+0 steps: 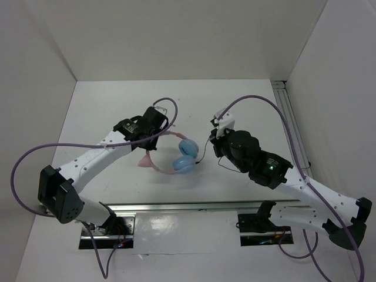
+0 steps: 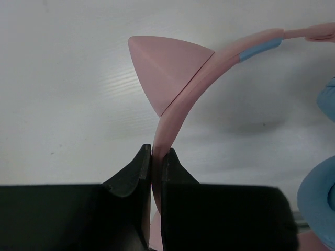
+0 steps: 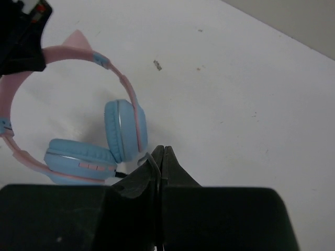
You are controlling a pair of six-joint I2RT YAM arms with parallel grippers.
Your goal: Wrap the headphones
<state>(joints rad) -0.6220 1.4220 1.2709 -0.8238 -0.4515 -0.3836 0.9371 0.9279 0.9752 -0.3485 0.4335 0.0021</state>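
Observation:
The headphones (image 1: 183,157) hang in the air over the middle of the white table, their two light blue ear cups stacked close together. The pink cat-ear headband (image 1: 154,167) arcs off to the left. My left gripper (image 1: 155,140) is shut on the headband (image 2: 178,112), just below a pink cat ear (image 2: 165,68). My right gripper (image 1: 215,144) is to the right of the ear cups (image 3: 121,130). It is shut on the thin black cable (image 3: 152,160), which curves over one finger into the closed jaws. A short stretch of the cable (image 1: 204,154) shows between the ear cups and the right gripper.
Thick purple robot cables (image 1: 258,98) loop over both arms. An aluminium rail (image 1: 289,114) runs along the table's right side and another (image 1: 176,207) along the near edge. White walls close in the table at the left, back and right.

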